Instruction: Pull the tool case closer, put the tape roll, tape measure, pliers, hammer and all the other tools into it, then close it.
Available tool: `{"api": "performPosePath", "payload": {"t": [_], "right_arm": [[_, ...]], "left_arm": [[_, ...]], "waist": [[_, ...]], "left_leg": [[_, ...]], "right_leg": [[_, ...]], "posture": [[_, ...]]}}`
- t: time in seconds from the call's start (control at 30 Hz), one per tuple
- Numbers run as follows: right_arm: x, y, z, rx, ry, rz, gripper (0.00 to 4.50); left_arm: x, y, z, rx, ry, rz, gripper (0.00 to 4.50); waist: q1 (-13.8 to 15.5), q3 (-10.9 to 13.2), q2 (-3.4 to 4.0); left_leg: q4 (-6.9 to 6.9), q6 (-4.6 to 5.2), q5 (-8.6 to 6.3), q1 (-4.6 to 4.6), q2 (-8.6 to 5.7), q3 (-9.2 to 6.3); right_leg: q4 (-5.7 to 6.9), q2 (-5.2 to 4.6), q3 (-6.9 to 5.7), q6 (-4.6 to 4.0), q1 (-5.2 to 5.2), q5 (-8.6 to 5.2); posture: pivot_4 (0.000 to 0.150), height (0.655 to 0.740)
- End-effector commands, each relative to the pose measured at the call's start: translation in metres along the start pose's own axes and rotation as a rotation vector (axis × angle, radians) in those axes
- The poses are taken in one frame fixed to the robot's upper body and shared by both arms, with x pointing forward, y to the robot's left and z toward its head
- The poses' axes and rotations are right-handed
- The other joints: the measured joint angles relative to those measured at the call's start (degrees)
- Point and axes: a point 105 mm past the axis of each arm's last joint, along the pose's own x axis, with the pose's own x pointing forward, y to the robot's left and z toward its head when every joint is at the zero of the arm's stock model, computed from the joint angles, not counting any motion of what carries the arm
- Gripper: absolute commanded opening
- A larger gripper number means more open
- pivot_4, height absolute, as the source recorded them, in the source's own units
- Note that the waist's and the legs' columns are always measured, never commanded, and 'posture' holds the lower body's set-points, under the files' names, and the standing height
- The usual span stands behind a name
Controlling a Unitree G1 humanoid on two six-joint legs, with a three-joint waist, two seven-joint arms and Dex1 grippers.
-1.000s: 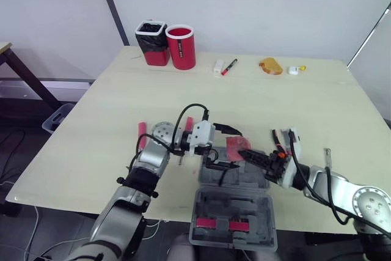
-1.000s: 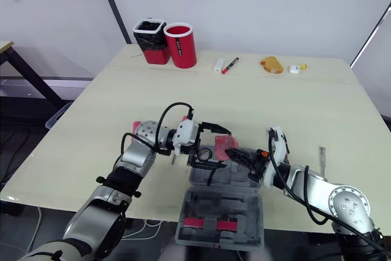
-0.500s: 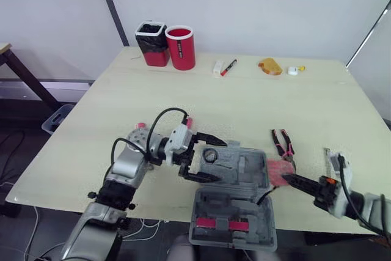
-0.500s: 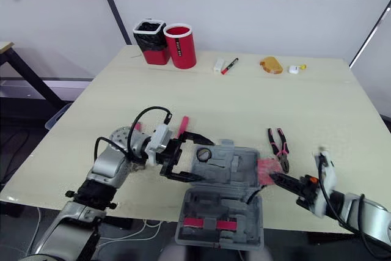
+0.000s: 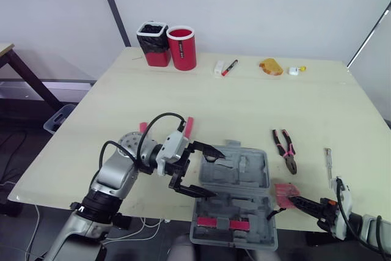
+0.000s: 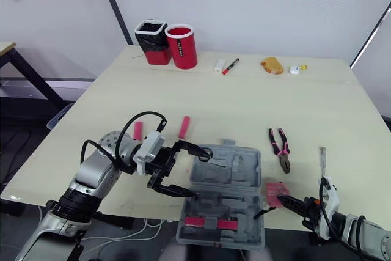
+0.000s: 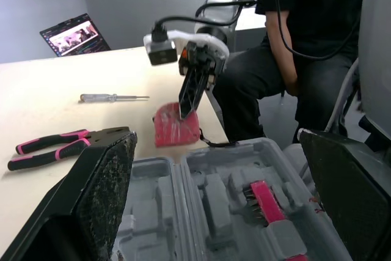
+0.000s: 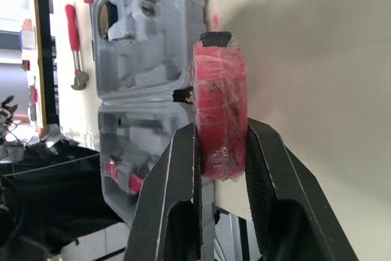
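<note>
The grey tool case (image 5: 241, 172) lies open at the table's near edge, with red pieces (image 5: 223, 223) in its near half. My left gripper (image 5: 214, 172) is open wide at the case's left side, its fingers (image 7: 104, 194) spread over the tray. My right gripper (image 5: 292, 200) is low at the near right, shut on the red tape measure (image 8: 221, 114), which sits just right of the case. The pink-handled pliers (image 5: 286, 157) and a screwdriver (image 5: 328, 160) lie to the right. Two red-handled tools (image 5: 188, 128) lie left of the case.
At the table's back stand a black cup (image 5: 151, 44) and a red cup (image 5: 181, 47), with a marker (image 5: 229, 66), a white block (image 5: 219, 66) and an orange item (image 5: 270, 65). The near table edge runs under the case.
My right gripper has drawn back from over the case to the near right, carrying the tape measure. My left gripper has moved left off the case and stayed open. The pliers now show.
</note>
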Motion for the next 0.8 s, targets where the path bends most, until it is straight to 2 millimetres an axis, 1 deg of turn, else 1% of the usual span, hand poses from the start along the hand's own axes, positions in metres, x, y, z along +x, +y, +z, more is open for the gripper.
{"api": "performPosePath", "payload": {"t": [0.03,0.07,0.1,0.13,0.2,0.23,0.33,0.37,0.5,0.6,0.67,0.73,0.8], "right_arm": [[-0.006,-0.005,-0.001,-0.001,-0.001,-0.015,2.02],[-0.007,-0.006,0.000,-0.001,-0.006,-0.020,2.22],[-0.008,-0.007,0.001,0.001,-0.011,-0.023,2.79],[-0.010,-0.007,0.002,0.001,-0.016,-0.025,3.19],[-0.015,-0.008,0.003,0.000,-0.022,-0.029,4.26],[-0.019,-0.009,0.003,-0.002,-0.025,-0.034,4.42],[-0.029,-0.011,0.004,-0.035,-0.025,-0.056,4.42],[-0.034,-0.011,0.007,-0.071,-0.037,-0.065,4.42],[-0.048,-0.016,0.017,-0.246,-0.040,-0.134,4.42],[-0.053,-0.007,0.028,-0.514,-0.041,-0.116,4.42],[-0.054,0.001,0.030,-0.633,-0.041,-0.067,4.42],[-0.053,0.017,0.028,-0.769,-0.043,0.054,4.42],[-0.049,0.024,0.025,-0.945,-0.020,0.131,4.42]], "left_arm": [[-0.001,-0.004,0.009,0.050,0.005,-0.015,4.50],[-0.001,-0.005,0.009,0.049,0.007,-0.017,4.50],[-0.001,-0.005,0.008,0.048,0.009,-0.018,4.50],[-0.001,-0.006,0.008,0.048,0.010,-0.019,4.50],[-0.001,-0.006,0.009,0.048,0.009,-0.018,4.50],[-0.001,-0.006,0.009,0.048,0.009,-0.017,4.50],[-0.001,-0.006,0.009,0.045,0.008,-0.013,4.50],[-0.002,-0.006,0.009,0.042,0.009,-0.012,4.50],[-0.005,-0.007,0.009,0.034,0.014,-0.003,4.50],[-0.007,-0.008,0.009,0.034,0.017,0.005,4.50],[-0.007,-0.010,0.010,0.033,0.016,0.008,4.50],[-0.008,-0.011,0.009,0.032,0.016,0.009,4.50],[-0.008,-0.012,0.009,0.032,0.015,0.010,4.50]], "waist": [[0.0,0.0,0.00],[0.0,0.0,0.00],[0.0,0.0,0.00],[0.0,0.0,0.01],[0.0,0.0,0.03],[0.0,0.0,0.03],[0.1,0.0,0.04],[0.1,0.0,0.04],[-0.1,-0.1,0.13],[-0.1,-0.1,0.24],[-0.1,-0.1,0.24],[0.0,-0.1,0.25],[0.0,-0.1,0.25]], "left_leg": [[0.00,0.00,0.00,0.00,0.00,0.00],[0.00,0.00,0.00,0.00,0.00,0.00],[0.00,0.00,0.00,0.00,0.00,0.01],[0.00,0.00,0.00,0.00,0.00,0.01],[0.00,0.00,0.00,0.02,0.00,0.01],[0.00,0.00,0.00,0.02,0.00,0.01],[0.01,0.00,0.00,0.00,-0.08,0.00],[0.00,0.00,0.00,-0.01,-0.11,0.00],[-0.01,0.01,0.00,0.01,-0.11,-0.04],[0.01,0.01,0.00,0.04,-0.10,-0.04],[0.01,0.01,0.00,0.05,-0.09,-0.05],[0.01,0.00,0.00,0.05,-0.08,-0.09],[0.01,0.00,0.00,0.04,-0.08,-0.09]], "right_leg": [[0.00,0.00,0.00,0.00,0.00,0.00],[-0.01,0.00,0.00,0.00,0.00,0.00],[-0.01,0.00,0.01,0.00,0.00,0.00],[0.00,0.00,0.01,0.00,0.00,0.00],[0.00,0.00,0.01,0.00,0.00,0.00],[0.00,0.00,0.02,0.00,0.01,0.00],[0.00,0.13,0.29,0.01,0.02,0.00],[-0.01,0.32,0.63,0.03,0.02,-0.01],[-0.04,0.64,1.12,0.06,0.02,-0.03],[-0.02,0.77,1.27,0.10,0.02,-0.04],[-0.01,0.82,1.29,0.17,0.02,-0.09],[-0.02,0.85,1.27,0.20,0.02,-0.11],[-0.02,0.86,1.27,0.19,0.02,-0.10]], "posture": [[0.150,0.7400],[0.150,0.7400],[0.150,0.7400],[0.150,0.7400],[0.150,0.7400],[0.150,0.7400],[0.150,0.7400],[0.150,0.7400],[0.150,0.7400],[0.150,0.7400],[0.150,0.7400],[0.150,0.7400],[0.150,0.7400]]}}
